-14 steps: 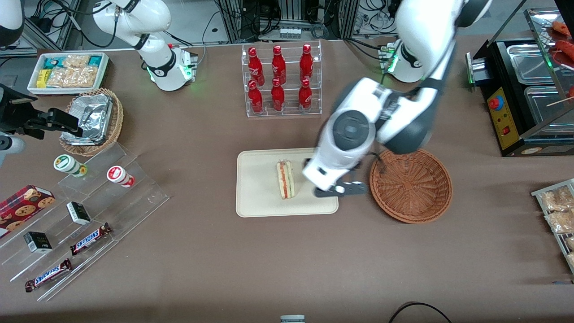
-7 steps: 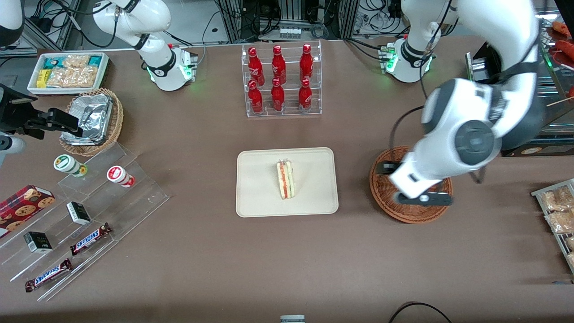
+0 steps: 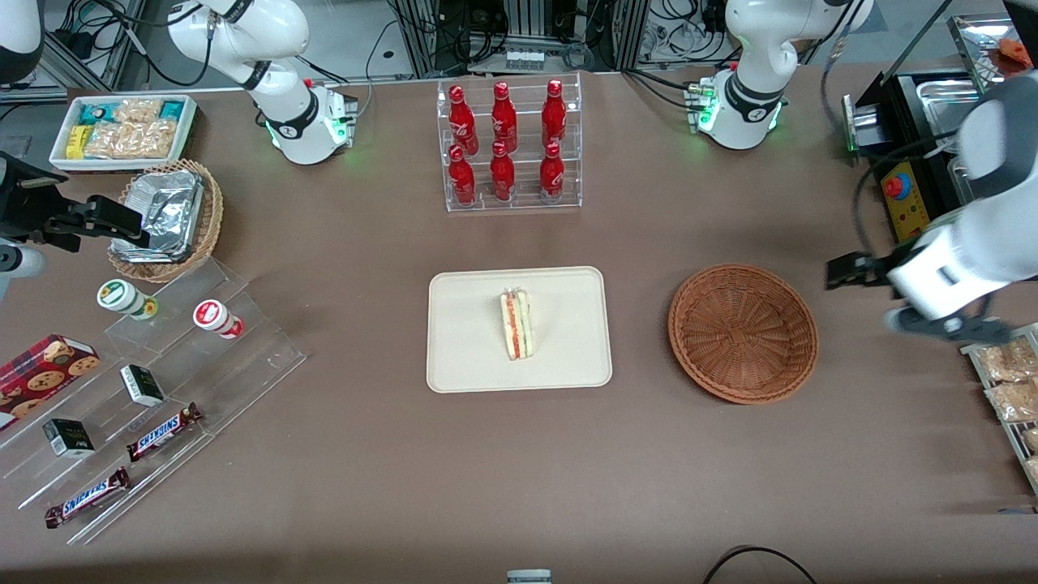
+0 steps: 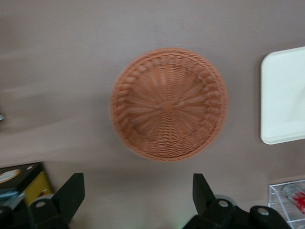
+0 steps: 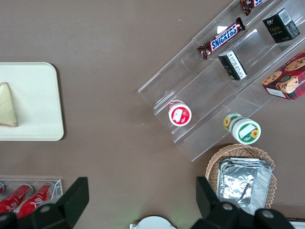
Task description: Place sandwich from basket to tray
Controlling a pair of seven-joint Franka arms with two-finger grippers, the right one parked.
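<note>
The sandwich (image 3: 516,324), a pale wedge with orange-red and green layers, lies on the cream tray (image 3: 470,361) near its middle. It also shows in the right wrist view (image 5: 7,106) on the tray (image 5: 38,86). The reddish-brown wicker basket (image 3: 742,332) stands beside the tray, toward the working arm's end, with nothing in it. My left gripper (image 3: 949,327) hangs above the table toward the working arm's end, past the basket, open and empty. The left wrist view shows its spread fingers (image 4: 70,193), the basket (image 4: 167,104) and a corner of the tray (image 4: 286,95).
A black food warmer (image 3: 912,207) and a rack of snack packets (image 3: 1010,381) stand close to the gripper. A clear rack of red bottles (image 3: 507,146) is farther from the camera than the tray. Acrylic steps with candy (image 3: 146,381), a tan foil basket (image 3: 166,215) and a white bin (image 3: 122,130) lie toward the parked arm's end.
The left gripper has swung from the tray's edge, over the basket, out toward the working arm's end. The sandwich has stayed on the tray.
</note>
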